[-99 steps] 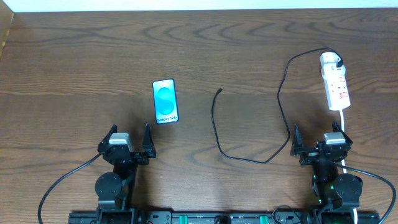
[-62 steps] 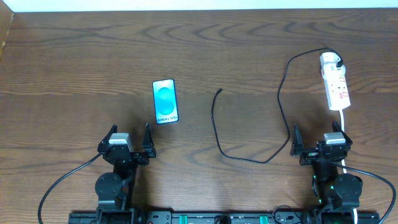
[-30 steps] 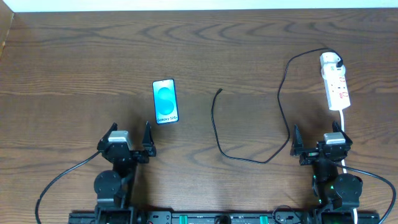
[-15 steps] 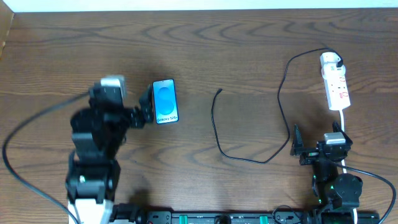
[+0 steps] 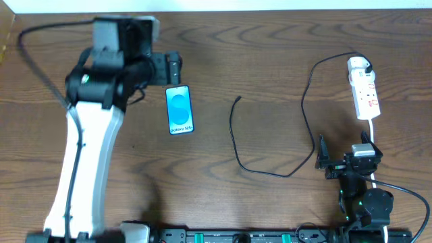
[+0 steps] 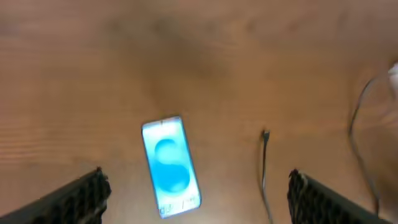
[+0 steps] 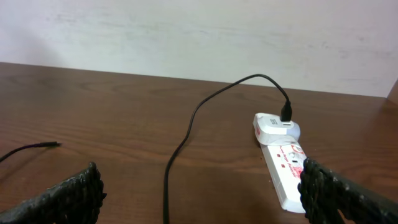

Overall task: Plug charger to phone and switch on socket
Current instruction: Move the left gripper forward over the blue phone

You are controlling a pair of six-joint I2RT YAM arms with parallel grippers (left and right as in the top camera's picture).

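Observation:
The phone (image 5: 179, 110) lies flat left of the table's centre with its blue screen up, and also shows in the left wrist view (image 6: 169, 163). My left gripper (image 5: 169, 69) is open and empty, raised just beyond the phone's far end (image 6: 196, 177). The charger's black cable (image 5: 270, 172) curves from its free tip (image 5: 238, 99) to the white plug head (image 5: 358, 65) in the socket strip (image 5: 366, 94). The tip shows right of the phone (image 6: 265, 134). My right gripper (image 5: 343, 143) is open near the front edge, facing the strip (image 7: 286, 171) (image 7: 199, 180).
The strip's white cord (image 5: 373, 131) runs from the strip toward the right arm's base. A pale wall (image 7: 199, 37) stands behind the table's far edge. The left arm stretches over the table's left side.
My left arm has swung from its parked spot at the front edge out over the table, to just past the phone's far end. The right arm, phone, cable and strip have not moved.

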